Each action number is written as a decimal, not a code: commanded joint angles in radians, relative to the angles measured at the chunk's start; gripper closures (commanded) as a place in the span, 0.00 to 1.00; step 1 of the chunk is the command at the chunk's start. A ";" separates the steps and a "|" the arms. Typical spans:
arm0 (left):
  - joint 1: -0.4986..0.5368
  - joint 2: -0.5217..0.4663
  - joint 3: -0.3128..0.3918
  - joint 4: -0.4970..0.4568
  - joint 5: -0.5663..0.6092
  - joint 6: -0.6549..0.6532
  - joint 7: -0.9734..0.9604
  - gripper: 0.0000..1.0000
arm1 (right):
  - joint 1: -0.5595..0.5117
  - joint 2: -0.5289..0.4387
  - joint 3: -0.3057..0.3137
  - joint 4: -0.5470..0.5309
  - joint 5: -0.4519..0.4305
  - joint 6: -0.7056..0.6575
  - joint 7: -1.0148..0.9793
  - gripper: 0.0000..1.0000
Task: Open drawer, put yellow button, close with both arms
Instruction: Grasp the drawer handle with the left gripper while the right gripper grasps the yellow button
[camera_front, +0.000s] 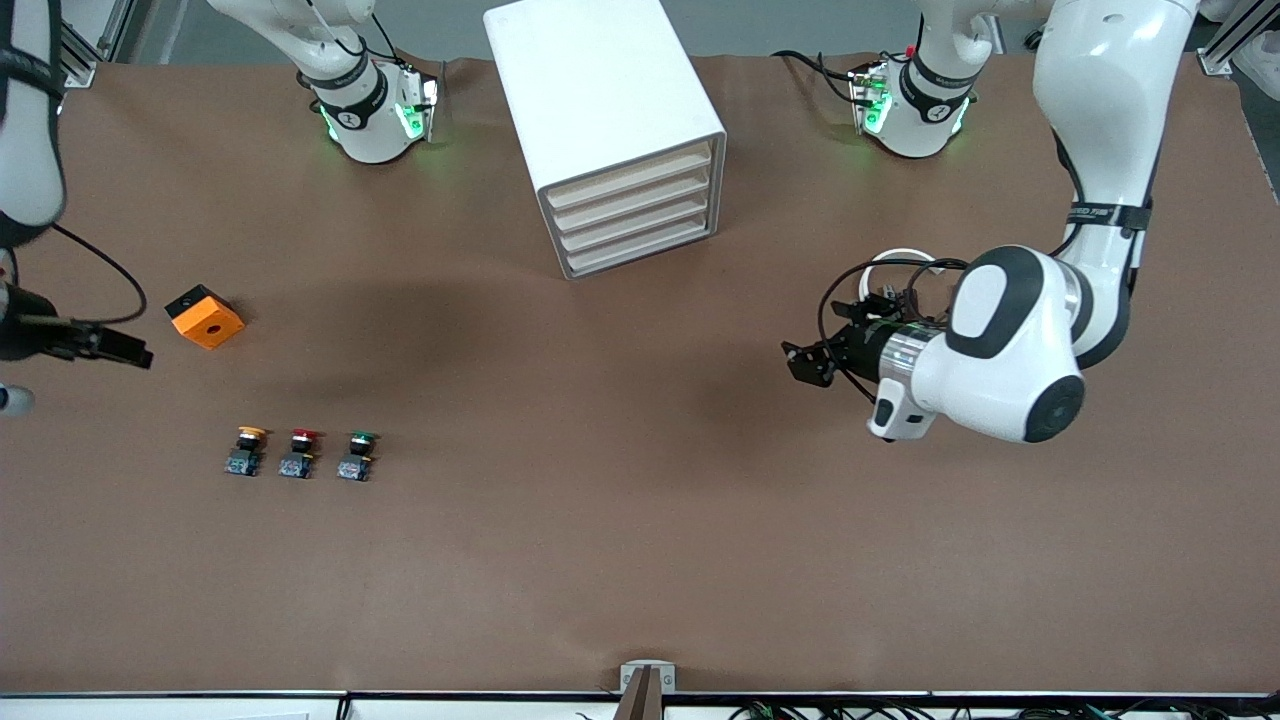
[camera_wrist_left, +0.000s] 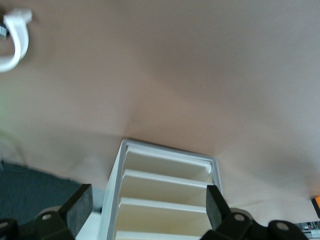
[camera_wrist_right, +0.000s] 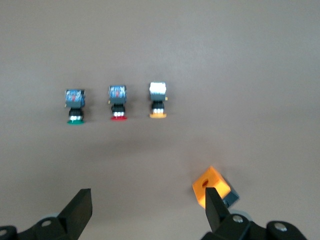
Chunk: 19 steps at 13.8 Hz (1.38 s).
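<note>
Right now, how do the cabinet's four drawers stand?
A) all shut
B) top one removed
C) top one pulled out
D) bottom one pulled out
A: in the front view all four drawer fronts sit flush in the cabinet, the top drawer included.

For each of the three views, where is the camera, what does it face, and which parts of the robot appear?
Front view: high across the table, facing both bases; shows cabinet, left gripper, right gripper.
Left wrist view: faces the cabinet's drawers between open fingers.
Right wrist view: faces yellow button and orange block over open fingers.
Shared: front and right wrist show the buttons.
</note>
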<state>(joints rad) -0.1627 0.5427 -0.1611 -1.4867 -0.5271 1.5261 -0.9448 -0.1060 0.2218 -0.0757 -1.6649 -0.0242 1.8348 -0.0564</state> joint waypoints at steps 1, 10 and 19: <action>-0.047 0.022 0.002 0.025 -0.033 -0.067 -0.225 0.00 | -0.018 0.054 0.008 -0.044 0.026 0.131 0.004 0.00; -0.132 0.140 -0.003 0.037 -0.148 -0.239 -0.842 0.00 | -0.044 0.323 0.014 -0.142 0.105 0.612 -0.026 0.00; -0.202 0.194 -0.003 0.034 -0.261 -0.319 -1.075 0.00 | -0.050 0.404 0.017 -0.141 0.213 0.636 -0.152 0.00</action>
<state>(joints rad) -0.3474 0.7155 -0.1641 -1.4768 -0.7525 1.2290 -1.9683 -0.1375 0.6158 -0.0732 -1.8022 0.1451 2.4608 -0.1696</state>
